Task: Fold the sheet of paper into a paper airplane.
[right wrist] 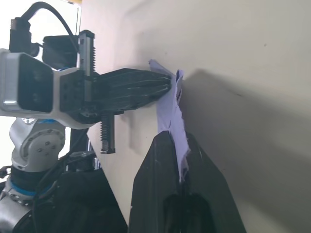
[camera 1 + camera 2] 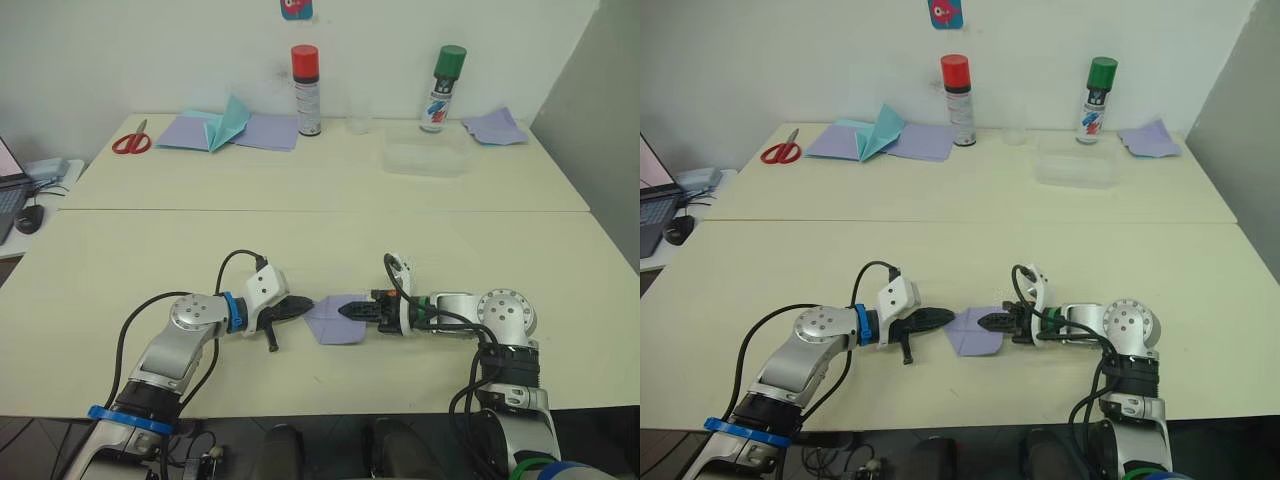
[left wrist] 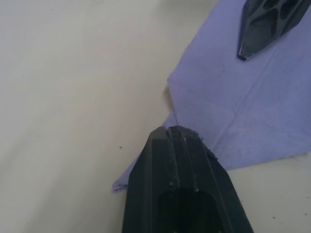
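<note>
The sheet of paper lies partly folded on the near table, stretched between both sets of fingertips. The left gripper pinches its left corner, fingers together; the right gripper is clamped on its right edge.

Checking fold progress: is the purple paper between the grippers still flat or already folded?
Partly folded. The sheet of paper shows a point toward the left gripper, with layered flaps and creases.

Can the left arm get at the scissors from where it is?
Probably not: the scissors lie at the table's far left edge, well beyond the left gripper, which is shut on the sheet of paper.
</note>
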### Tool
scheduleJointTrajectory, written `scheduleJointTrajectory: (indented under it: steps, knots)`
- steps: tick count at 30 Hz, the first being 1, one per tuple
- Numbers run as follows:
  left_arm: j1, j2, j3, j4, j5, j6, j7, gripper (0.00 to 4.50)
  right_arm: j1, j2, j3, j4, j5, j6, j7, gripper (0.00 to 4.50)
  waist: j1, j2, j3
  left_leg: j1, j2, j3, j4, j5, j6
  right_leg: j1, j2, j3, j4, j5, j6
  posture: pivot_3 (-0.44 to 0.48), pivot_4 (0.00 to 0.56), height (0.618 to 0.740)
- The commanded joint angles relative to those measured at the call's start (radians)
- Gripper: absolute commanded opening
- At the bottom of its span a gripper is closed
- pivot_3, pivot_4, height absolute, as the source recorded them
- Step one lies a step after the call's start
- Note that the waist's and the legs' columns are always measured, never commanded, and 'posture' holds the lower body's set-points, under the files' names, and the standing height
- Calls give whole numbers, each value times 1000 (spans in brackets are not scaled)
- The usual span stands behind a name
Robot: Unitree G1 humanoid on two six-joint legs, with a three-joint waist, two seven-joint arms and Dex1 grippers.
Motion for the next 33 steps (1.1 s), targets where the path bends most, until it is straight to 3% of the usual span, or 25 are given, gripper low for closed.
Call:
scheduleJointTrajectory:
  steps: [1, 4, 11, 14, 18, 23, 26, 29, 33]
  knots:
    - [28, 10, -14, 18, 23, 31, -2, 0, 1, -17, 24, -35, 2, 2, 35, 13, 0, 0, 0, 0, 0, 0, 0, 0, 0, 0, 0, 0, 0, 0, 0, 0, 150, 740]
    - [28, 43, 59, -42, -60, 90, -34, 0, 7, -55, 82, -79, -7, -54, 93, 13, -2, 0, 1, -1, 0, 0, 0, 0, 0, 0, 0, 0, -1, 0, 0, 0, 150, 740]
    - [77, 304, 318, -251, -326, 379, -172, 0, -18, -290, 352, -227, -110, -394, 412, 13, -22, -1, 6, -21, 0, -2, 0, 0, 0, -19, 6, -3, 1, -1, -1, 0, 150, 740]
    - [120, 401, 406, -292, -379, 433, -217, 0, -54, -371, 469, -242, -281, -700, 552, 13, -24, 0, 8, -22, 0, -3, -1, -1, 1, -20, 6, -3, -1, -1, -3, 0, 150, 740]
    - [161, 414, 437, -389, -409, 439, -206, 0, -71, -408, 625, -125, -639, -1437, 699, 13, -23, 0, 10, -22, 0, -2, -1, -1, 1, -20, 6, -4, -3, -2, -3, 0, 150, 740]
    - [172, 400, 436, -417, -414, 447, -174, 0, -124, -383, 734, 146, -954, -2238, 681, 13, -23, -1, 11, -22, 0, -2, 0, -1, 1, -19, 6, -3, -2, -2, -3, 0, 150, 740]
    - [170, 411, 452, -464, -472, 508, -169, 0, -170, -389, 792, 346, -1151, -2552, 598, 13, -23, -1, 11, -21, 0, -1, 0, -1, 1, -19, 6, -3, 0, -1, -3, 0, 150, 740]
    - [183, 426, 454, -492, -498, 544, -171, 0, -211, -389, 813, 498, -1303, -2729, 498, 13, -22, -2, 11, -20, 0, 0, 1, -1, 0, -19, 5, -2, 1, -1, -3, 0, 150, 740]
    - [249, 432, 429, -526, -469, 512, -179, 0, -241, -390, 854, 619, -1490, -2810, 380, 13, -23, -2, 11, -15, 0, 1, 1, -1, 0, -16, 1, 0, 3, -1, -3, 0, 150, 740]
